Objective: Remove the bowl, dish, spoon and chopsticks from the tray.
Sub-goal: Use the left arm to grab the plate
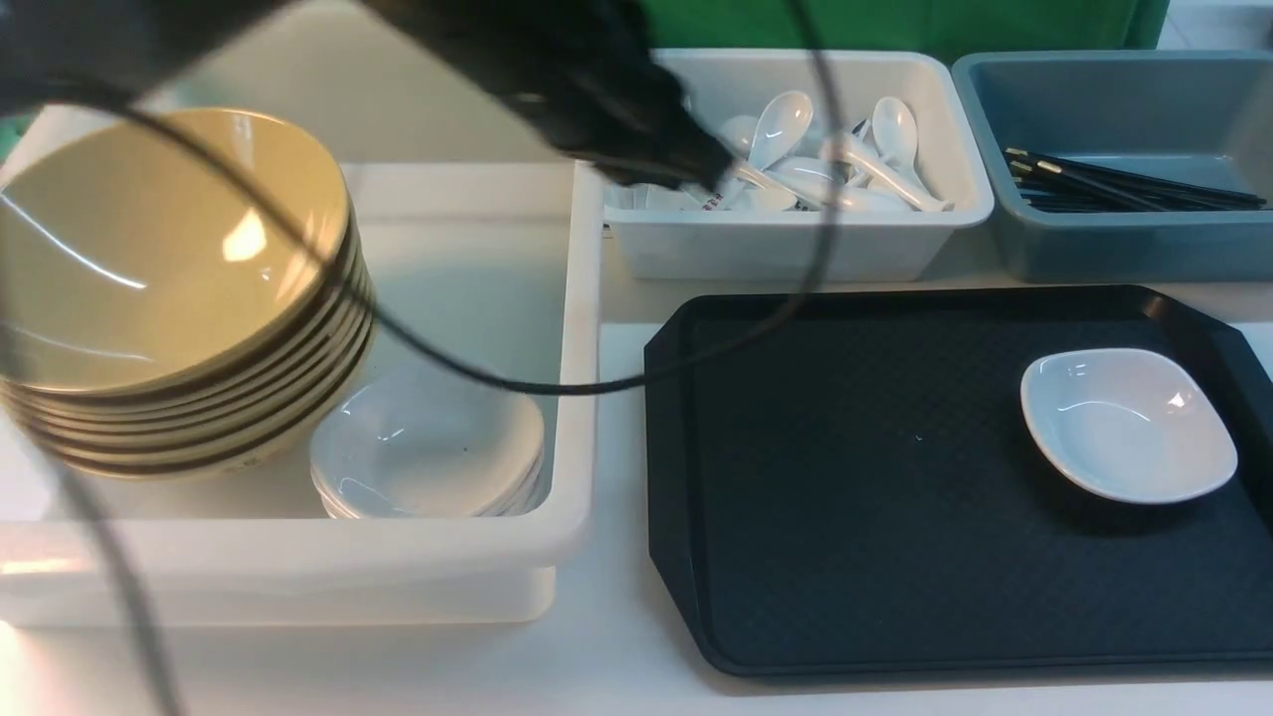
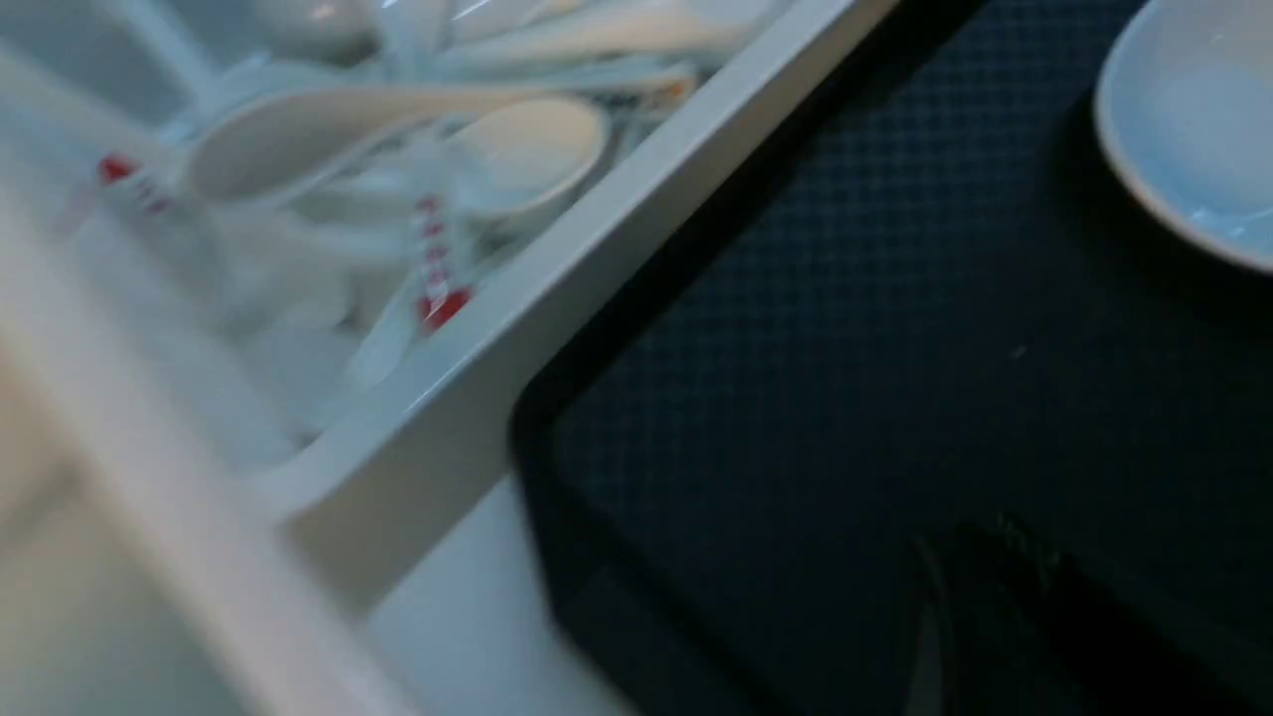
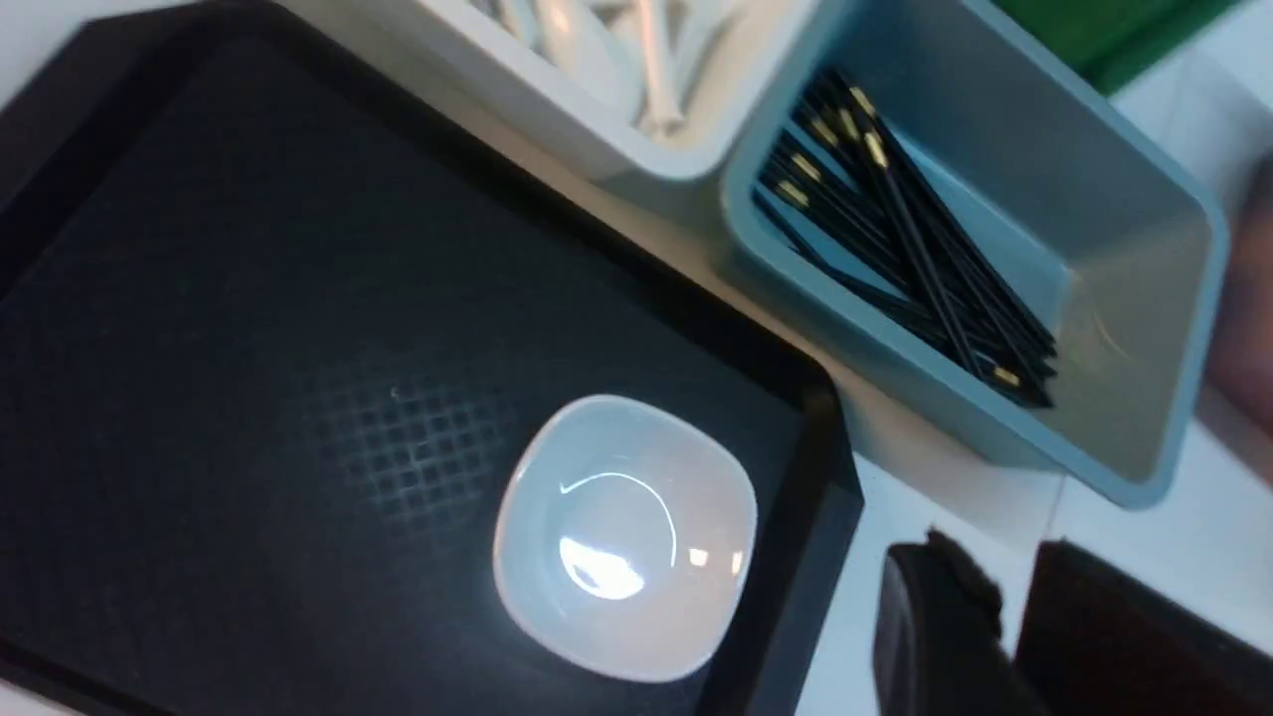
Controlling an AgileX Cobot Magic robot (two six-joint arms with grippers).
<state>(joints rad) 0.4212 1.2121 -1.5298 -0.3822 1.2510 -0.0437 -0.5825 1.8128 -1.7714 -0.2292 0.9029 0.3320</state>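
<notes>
Front view: your left gripper hung blurred over the white plastic tub of spoons at the desk's far edge. I couldn't tell its opening or load. The small glossy white rounded-square dish sat on the black rectangular plastic tray, near the right edge. Left wrist view: mostly blur. Right wrist view: your right gripper stood narrowly parted, empty. A shallow pinch could slip off that slick rim.

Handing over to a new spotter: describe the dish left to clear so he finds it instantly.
Find the black tray on the robot's right. The dish lies alone near its right edge, small, glossy white, rounded-square. Its lookalikes are stacked in the white tub on the left, beside the tan bowls.
</notes>
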